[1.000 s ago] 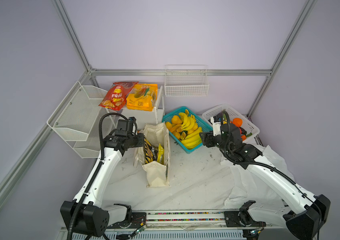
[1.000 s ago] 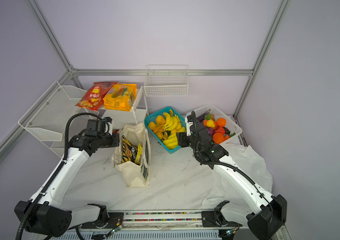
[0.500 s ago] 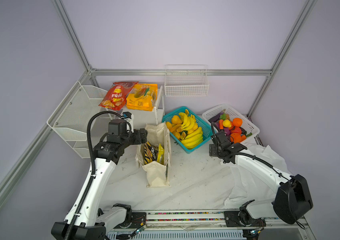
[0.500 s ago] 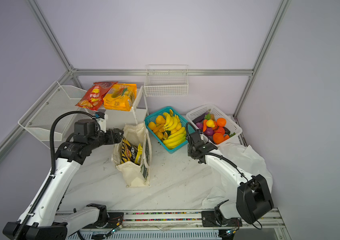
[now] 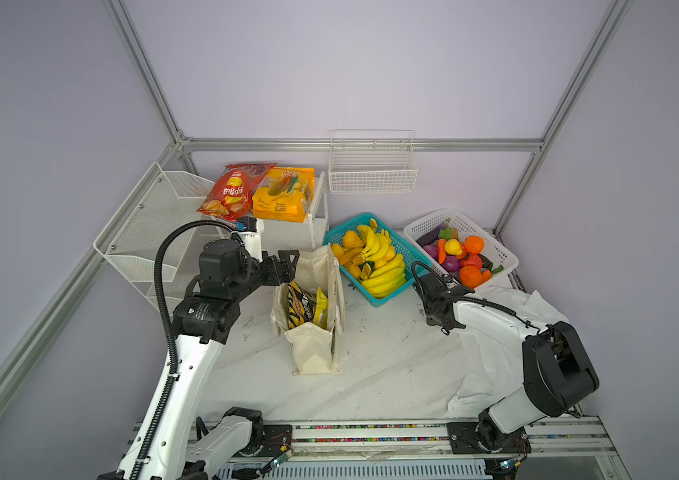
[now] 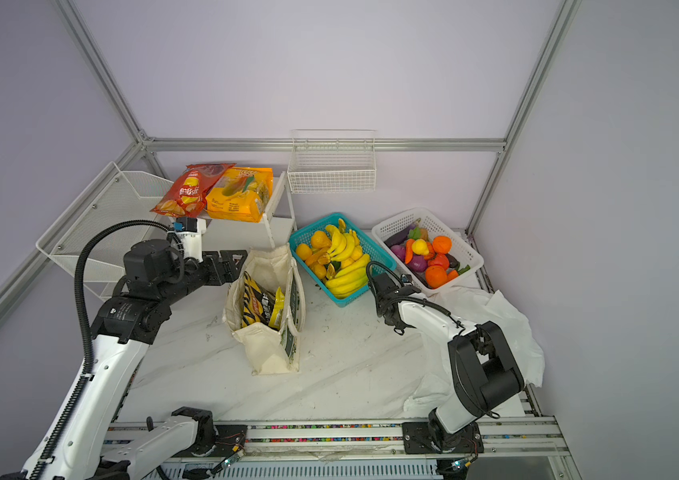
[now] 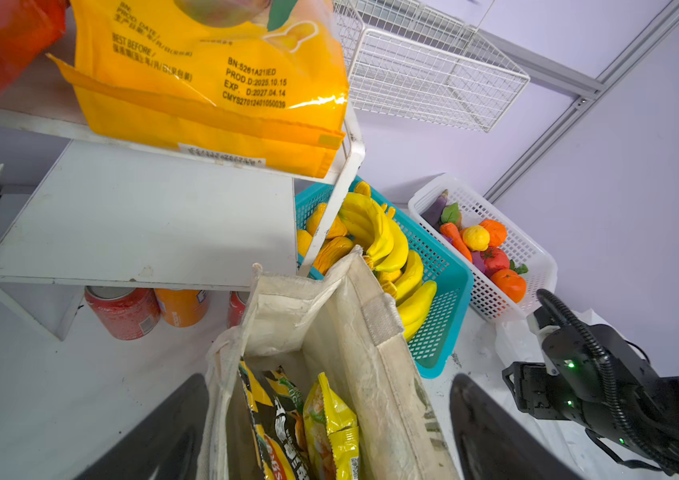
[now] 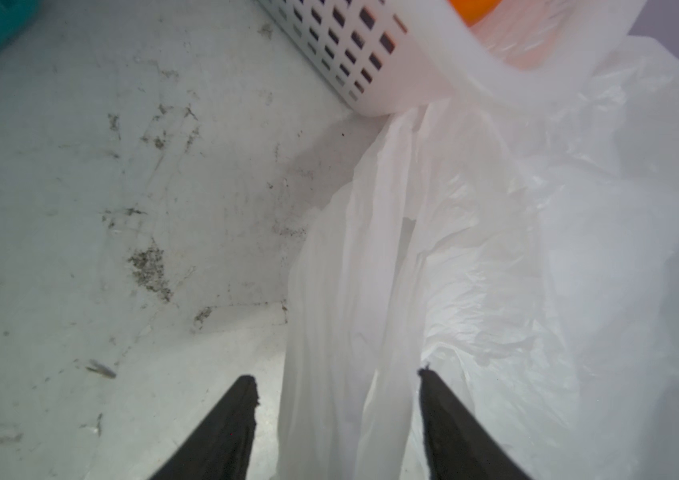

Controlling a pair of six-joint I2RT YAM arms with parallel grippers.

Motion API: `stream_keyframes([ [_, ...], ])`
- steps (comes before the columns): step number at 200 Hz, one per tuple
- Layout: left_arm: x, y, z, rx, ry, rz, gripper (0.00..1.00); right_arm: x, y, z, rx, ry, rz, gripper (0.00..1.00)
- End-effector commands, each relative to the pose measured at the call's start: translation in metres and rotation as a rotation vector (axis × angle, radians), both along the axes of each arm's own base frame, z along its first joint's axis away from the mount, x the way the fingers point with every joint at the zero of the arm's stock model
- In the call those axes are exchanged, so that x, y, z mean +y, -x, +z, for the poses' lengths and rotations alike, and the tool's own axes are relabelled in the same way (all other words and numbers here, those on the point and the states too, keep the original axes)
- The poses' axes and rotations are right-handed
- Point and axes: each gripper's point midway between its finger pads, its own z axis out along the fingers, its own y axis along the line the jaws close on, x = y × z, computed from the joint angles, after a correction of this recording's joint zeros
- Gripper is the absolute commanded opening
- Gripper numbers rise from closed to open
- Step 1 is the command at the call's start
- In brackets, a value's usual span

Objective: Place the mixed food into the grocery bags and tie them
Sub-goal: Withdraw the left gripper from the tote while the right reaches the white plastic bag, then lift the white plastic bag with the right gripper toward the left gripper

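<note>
The cream tote [image 5: 314,345] stands open mid-table. Inside it a black chip bag with yellow zigzags [image 5: 298,307] and a small yellow packet [image 5: 321,307] stand upright. My left gripper [image 7: 329,378] is open at the tote's back-left rim [image 5: 287,266], one finger on each side of the mouth, holding nothing. Bananas [image 5: 383,270] lie in the teal basket [image 5: 379,301]. A purple eggplant [image 5: 433,235] lies in the white basket [image 5: 499,249]. My right gripper [image 8: 337,376] is low on the table, open, with a strip of the white plastic bag [image 8: 350,291] between its fingers. The bag [image 5: 504,353] lies crumpled at the right.
A red chip bag [image 5: 233,191] and an orange-yellow packet [image 5: 283,199] lie on the white shelf behind the tote. Drink cans [image 7: 121,311] stand under that shelf. A wire basket [image 5: 371,174] hangs on the back wall. A mesh rack [image 5: 150,220] fills the left corner.
The left gripper has opened at the tote's rim and its arm has risen. The right arm has drawn back from the baskets and dropped to the table at the plastic bag.
</note>
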Motion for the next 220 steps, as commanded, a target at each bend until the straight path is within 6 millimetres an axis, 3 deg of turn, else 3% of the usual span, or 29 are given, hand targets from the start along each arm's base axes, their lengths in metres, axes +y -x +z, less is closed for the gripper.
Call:
stream_keyframes([
  [1, -0.012, 0.007, 0.026, -0.082, 0.035, -0.054, 0.89, -0.014, 0.014, -0.007, 0.051, 0.059, -0.047, 0.46],
  [23, -0.019, 0.012, 0.036, -0.101, 0.058, -0.086, 0.89, -0.013, 0.013, 0.001, 0.032, 0.059, -0.034, 0.21],
  [45, -0.030, 0.019, 0.050, -0.123, 0.115, -0.140, 0.89, 0.007, 0.016, 0.034, -0.027, -0.059, 0.029, 0.00],
  [69, -0.045, 0.030, 0.064, -0.163, 0.172, -0.218, 0.88, 0.047, 0.026, 0.107, -0.147, -0.343, 0.195, 0.00],
  [105, -0.075, 0.047, 0.088, -0.246, 0.209, -0.349, 0.87, 0.106, 0.059, 0.217, -0.301, -0.742, 0.502, 0.00],
  [132, -0.112, 0.061, 0.091, -0.262, 0.203, -0.473, 0.86, 0.139, 0.071, 0.303, -0.483, -0.964, 0.702, 0.00],
  [150, -0.131, 0.067, 0.085, -0.256, 0.209, -0.526, 0.86, 0.156, 0.075, 0.347, -0.577, -1.065, 0.817, 0.00],
  [173, -0.159, 0.079, 0.072, -0.220, 0.215, -0.616, 0.86, 0.159, 0.062, 0.363, -0.629, -1.042, 0.836, 0.00],
  [197, -0.180, 0.088, 0.052, -0.168, 0.219, -0.678, 0.87, 0.160, 0.047, 0.361, -0.670, -1.029, 0.807, 0.00],
  [220, -0.200, 0.088, 0.037, -0.040, 0.335, -0.697, 0.88, 0.165, 0.041, 0.358, -0.695, -1.084, 0.781, 0.00],
])
